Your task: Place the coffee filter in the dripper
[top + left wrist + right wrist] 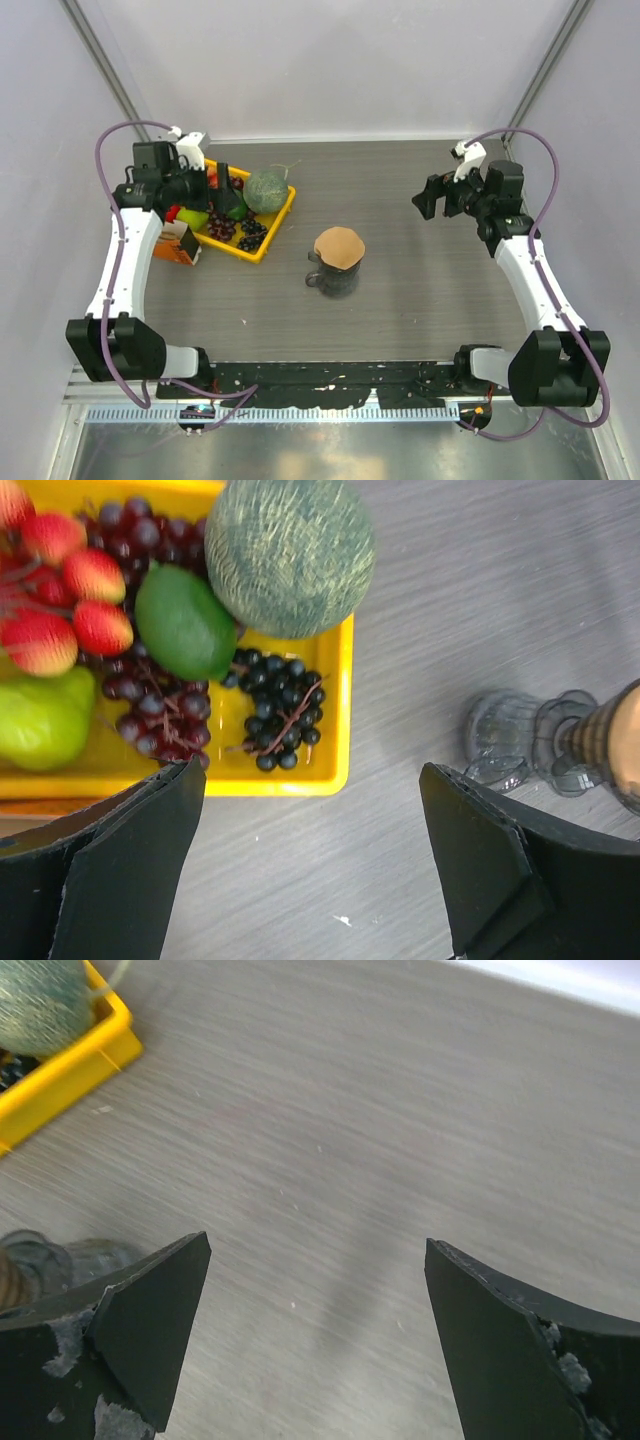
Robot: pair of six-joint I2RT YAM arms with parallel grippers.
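The dripper (333, 276) is a clear ribbed glass vessel standing mid-table, its handle to the left. The light-brown coffee filter (340, 246) sits in its rim and covers the top. My left gripper (215, 192) is open and empty, over the yellow tray, well left of the dripper. My right gripper (436, 199) is open and empty, well right of the dripper. In the left wrist view the gripper (312, 865) is wide open, with the dripper (520, 738) and filter (630, 742) at the right edge. In the right wrist view the gripper (316, 1335) is wide open over bare table, with the dripper (35, 1256) low at the left.
A yellow fruit tray (270, 240) stands at the back left with a green melon (265, 190), grapes and other fruit. An orange-brown carton (178, 243) lies left of the tray. The tray (300, 778) fills the left wrist view's upper left.
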